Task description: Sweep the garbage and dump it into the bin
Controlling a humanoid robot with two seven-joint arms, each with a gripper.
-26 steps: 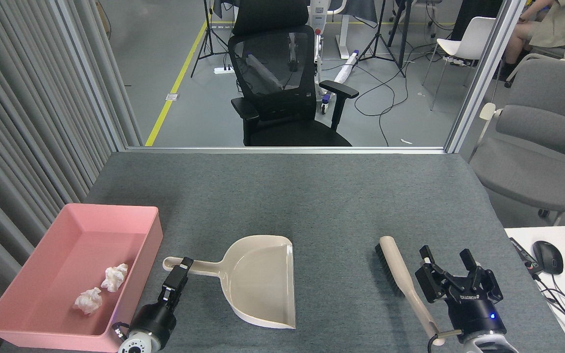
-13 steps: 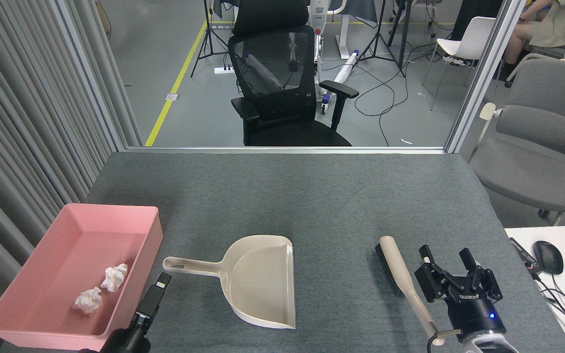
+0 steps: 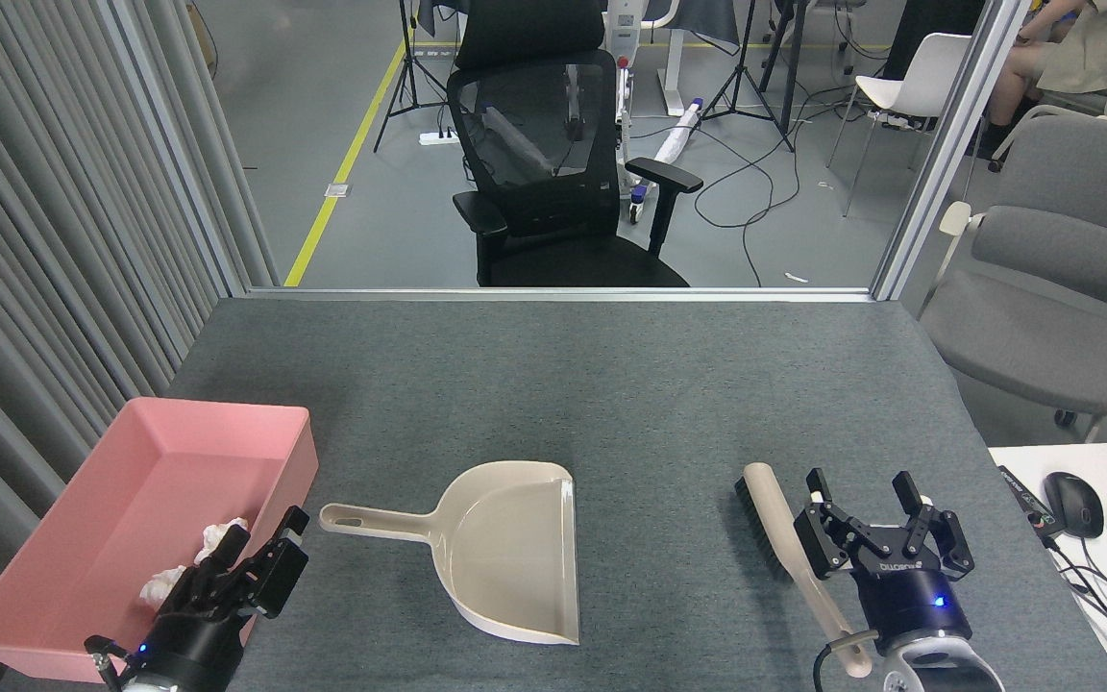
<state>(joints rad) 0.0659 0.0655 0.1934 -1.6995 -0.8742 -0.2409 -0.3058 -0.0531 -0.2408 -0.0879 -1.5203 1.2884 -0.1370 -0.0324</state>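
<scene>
Sweeping looked done, paper already dumped
Tissue wads (image 3: 219, 534) lay in pink bin (image 3: 145, 452); dustpan (image 3: 505, 543) empty, brush (image 3: 784, 543) down; left claw (image 3: 260, 553) and right claw (image 3: 866, 505) open, holding nothing

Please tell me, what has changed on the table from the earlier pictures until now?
The left claw moved away from the dustpan handle, pulled back toward the robot and now sits open in front of the pink bin, partly hiding the tissue wads. The right claw shifted slightly left, open, beside the brush. Dustpan, brush, bin and wads did not move.
</scene>
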